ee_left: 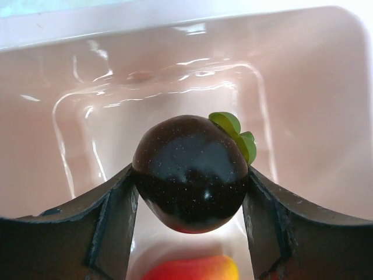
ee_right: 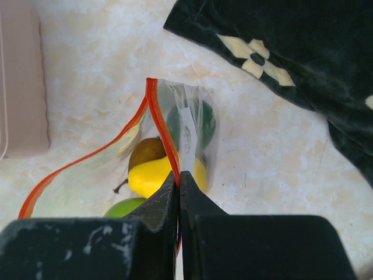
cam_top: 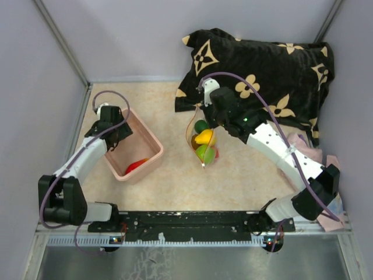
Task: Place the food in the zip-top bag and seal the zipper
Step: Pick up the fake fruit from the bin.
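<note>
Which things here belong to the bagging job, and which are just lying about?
Belong: clear bag; its red zipper; fruits already inside; dark fruit in the left gripper; red fruit in the pink bin; right gripper pinching the bag's edge.
Lying about: black flowered cloth; the pink bin itself, just a holder.

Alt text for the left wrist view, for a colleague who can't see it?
The left tool grips a glossy dark brown round toy fruit with green leaves above the floor of a pink plastic bin. A red-orange toy fruit lies below it.
</note>
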`<state>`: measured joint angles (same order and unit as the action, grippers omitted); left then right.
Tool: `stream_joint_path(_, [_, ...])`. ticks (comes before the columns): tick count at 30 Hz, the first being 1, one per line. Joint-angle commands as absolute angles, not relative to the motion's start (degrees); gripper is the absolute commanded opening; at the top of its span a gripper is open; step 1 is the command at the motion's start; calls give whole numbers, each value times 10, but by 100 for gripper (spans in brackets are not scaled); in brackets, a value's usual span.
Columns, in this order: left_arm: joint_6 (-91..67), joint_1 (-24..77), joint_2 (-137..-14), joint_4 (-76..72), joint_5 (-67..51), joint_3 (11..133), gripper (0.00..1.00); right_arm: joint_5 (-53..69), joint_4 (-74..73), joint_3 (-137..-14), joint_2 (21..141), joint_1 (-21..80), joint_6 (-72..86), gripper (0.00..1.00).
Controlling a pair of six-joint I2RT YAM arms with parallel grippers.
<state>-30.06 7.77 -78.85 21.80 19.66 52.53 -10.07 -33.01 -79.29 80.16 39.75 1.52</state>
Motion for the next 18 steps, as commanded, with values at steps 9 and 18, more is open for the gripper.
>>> stream_joint_path(9, [-267, 124, -591, 136, -35, 485, 55, -126, -346, -859, 819, 401, 15, 0])
stream_joint_path(18, [-262, 268, -559, 81, -80, 535, 56, -127, -356, -891, 842, 401, 20, 0])
